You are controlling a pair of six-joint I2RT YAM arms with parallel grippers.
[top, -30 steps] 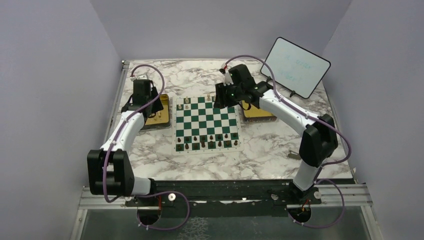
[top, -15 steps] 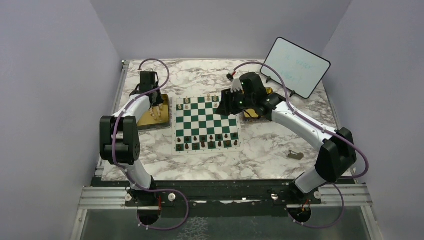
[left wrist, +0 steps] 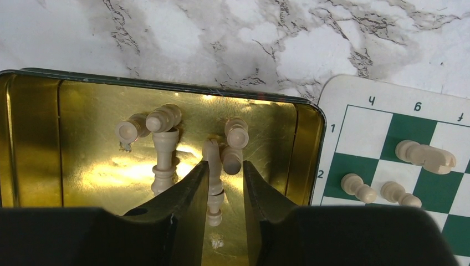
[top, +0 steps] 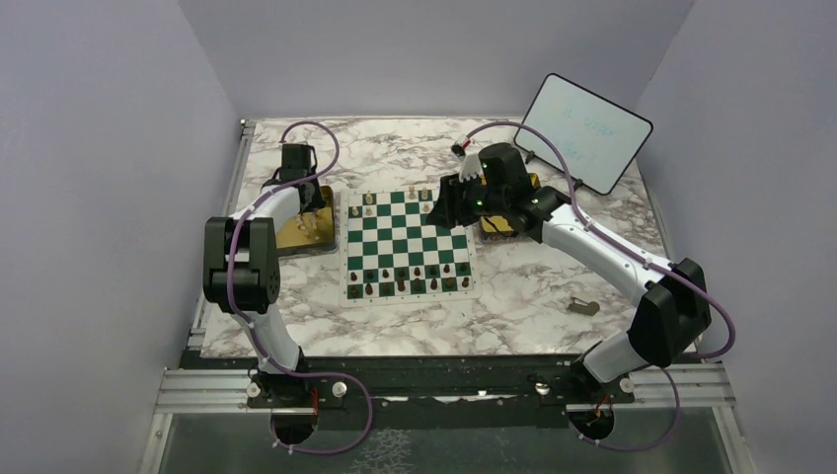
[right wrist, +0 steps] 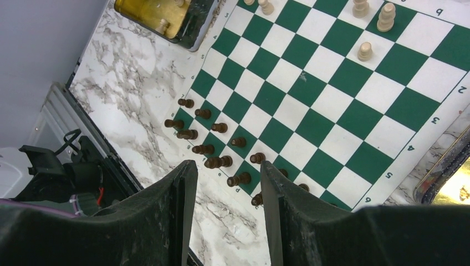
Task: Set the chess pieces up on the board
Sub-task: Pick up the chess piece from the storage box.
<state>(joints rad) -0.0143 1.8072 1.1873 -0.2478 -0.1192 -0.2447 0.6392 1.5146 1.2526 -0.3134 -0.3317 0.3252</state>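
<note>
Chess piece [left wrist: 211, 158] btwn left gripper [left wrist: 224, 166] fingers in tray [left wrist: 83, 127]; contact unclear.

A gold tray [left wrist: 33, 138] lies on the marble worktop [left wrist: 233, 39] directly beneath the left hand [left wrist: 225, 166]. A second gold tray [right wrist: 455, 194] (mostly hidden) sits just right of the right hand [right wrist: 228, 164]. A whiteboard [top: 584, 130] leans beyond that hand, and a small grey object [top: 583, 307] lies well in front of it.

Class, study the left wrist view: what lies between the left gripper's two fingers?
A cream chess piece, lying flat on the floor of the gold tray, sits between the fingers of the left gripper; the left wrist view shows it.
</note>
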